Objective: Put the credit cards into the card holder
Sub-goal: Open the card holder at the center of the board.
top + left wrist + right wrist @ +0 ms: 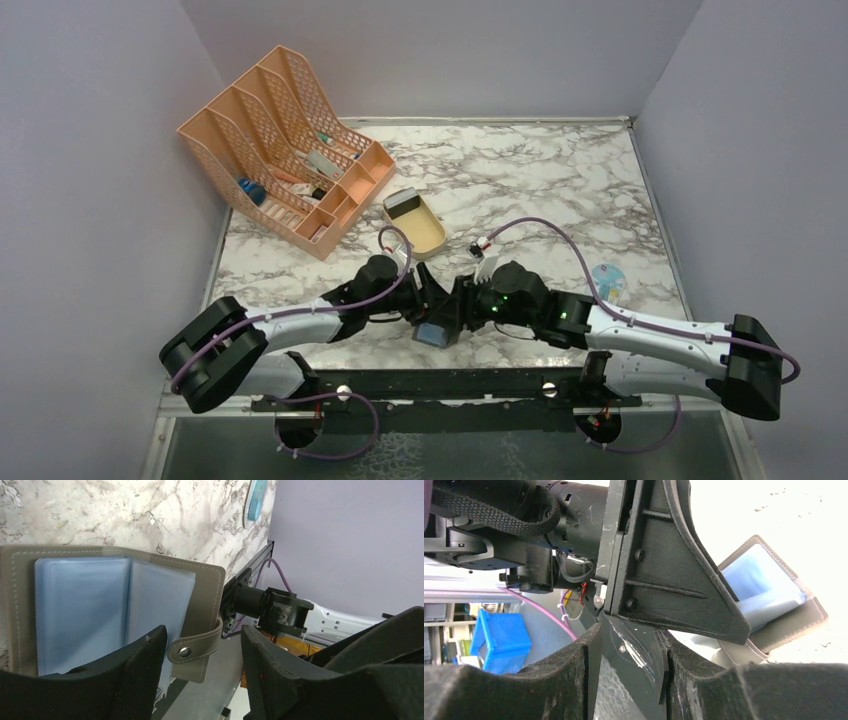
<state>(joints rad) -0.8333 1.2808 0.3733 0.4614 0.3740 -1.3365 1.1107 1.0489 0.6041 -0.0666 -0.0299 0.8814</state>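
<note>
The card holder [200, 587] lies open at the table's near edge, grey outside with blue-grey pockets [80, 610] and a snap strap [192, 650]. It also shows in the top view [434, 333] and in the right wrist view [774, 625]. My left gripper [202, 652] is open right over it, one finger [135, 680] over the pockets, the strap loose between the jaws. My right gripper [626, 650] is part open just beside the left gripper's finger [674, 570]. In the top view both grippers, left [432, 305] and right [462, 310], meet above the holder.
A peach mesh file rack [285, 150] stands at the back left. A tan oval tray [425, 235] beside it holds a whitish card [403, 203]. A round light-blue object [608, 278] lies at the right, also in the left wrist view [257, 500]. The table's front rail [440, 385] is close.
</note>
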